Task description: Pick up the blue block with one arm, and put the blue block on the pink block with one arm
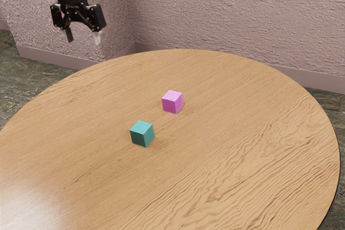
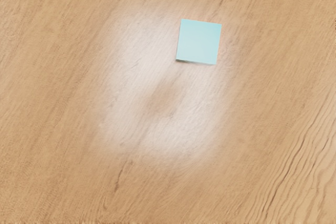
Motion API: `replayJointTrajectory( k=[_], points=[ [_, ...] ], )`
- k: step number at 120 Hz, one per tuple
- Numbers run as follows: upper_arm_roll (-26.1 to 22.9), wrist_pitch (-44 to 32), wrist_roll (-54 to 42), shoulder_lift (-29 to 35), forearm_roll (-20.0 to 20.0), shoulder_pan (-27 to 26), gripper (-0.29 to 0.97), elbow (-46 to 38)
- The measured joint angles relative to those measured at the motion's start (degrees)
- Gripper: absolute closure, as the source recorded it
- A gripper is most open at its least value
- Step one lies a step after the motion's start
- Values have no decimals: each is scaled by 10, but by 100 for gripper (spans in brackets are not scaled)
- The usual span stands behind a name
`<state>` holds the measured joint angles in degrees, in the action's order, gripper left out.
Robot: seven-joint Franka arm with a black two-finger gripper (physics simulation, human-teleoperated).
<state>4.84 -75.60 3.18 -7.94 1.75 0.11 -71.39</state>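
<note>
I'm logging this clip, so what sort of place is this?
Likely a plain indoor room, simulated: a round wooden table stands on a dark stone-patterned floor by a rough pinkish wall, with a blue block and a pink block on it.

On my table (image 1: 242,160), the near block (image 1: 142,133) sits close by the far block (image 1: 172,101), toward the exterior view's left.

The blue block (image 1: 142,133) is teal-turquoise and the pink block (image 1: 172,102) is bright pink-violet. The desk (image 1: 259,176) shows tan wavy wood grain; the claw (image 1: 83,39) is black.
</note>
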Motion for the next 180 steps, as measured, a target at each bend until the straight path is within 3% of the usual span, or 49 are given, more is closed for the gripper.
replayJointTrajectory(
  k=[23, 48, 65, 90, 98, 110, 122, 159, 180],
  points=[
    [-2, 6, 1, 2, 5, 0, 0, 8],
    [-36, 20, 0, 73, -2, 3, 0, 93],
    [-77, 27, -3, 68, -22, 11, 0, 86],
    [-84, 53, -5, 49, -33, -13, 0, 51],
    [-85, 42, -6, 65, -36, -9, 0, 2],
    [-88, -27, -7, 224, -44, 6, 0, -263],
    [-89, -95, -9, 273, -47, 15, 0, -378],
    [-79, -226, -17, 233, -49, 21, 0, -493],
    [-76, -314, -42, 159, -44, 38, 0, -506]
  ],
)
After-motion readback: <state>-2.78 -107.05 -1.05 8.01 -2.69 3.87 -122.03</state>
